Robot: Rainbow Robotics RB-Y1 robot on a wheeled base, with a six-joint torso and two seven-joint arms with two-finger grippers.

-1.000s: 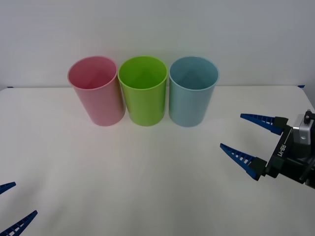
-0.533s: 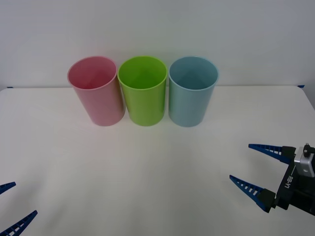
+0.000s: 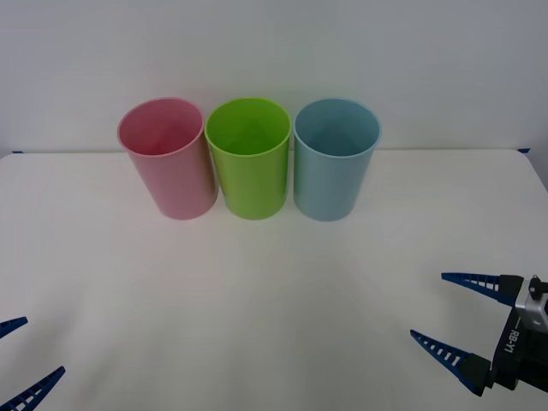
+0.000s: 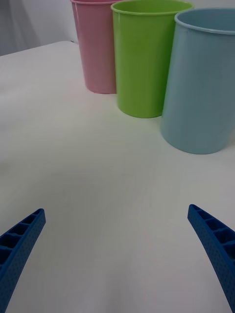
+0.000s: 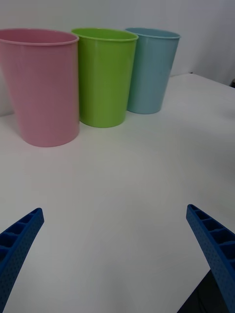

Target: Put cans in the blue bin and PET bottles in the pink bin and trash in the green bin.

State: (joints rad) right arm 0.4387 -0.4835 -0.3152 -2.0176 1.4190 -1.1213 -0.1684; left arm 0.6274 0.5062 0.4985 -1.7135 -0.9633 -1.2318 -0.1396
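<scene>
Three tall bins stand in a row at the back of the white table: the pink bin [image 3: 168, 158] on the left, the green bin [image 3: 249, 157] in the middle, the blue bin [image 3: 336, 158] on the right. No cans, PET bottles or trash are in view. My right gripper [image 3: 428, 308] hovers open and empty low at the front right, well short of the blue bin [image 4: 201, 83]. At the front left corner my left gripper [image 3: 15, 353] is open and empty too, facing the pink bin [image 5: 41, 85].
The white table [image 3: 257, 291] runs back to a pale wall behind the bins. Its back right corner edge [image 5: 196, 288] shows in the left wrist view.
My right gripper has pulled back from near the blue bin toward the front right corner, staying open. The left arm and the bins have not moved.
</scene>
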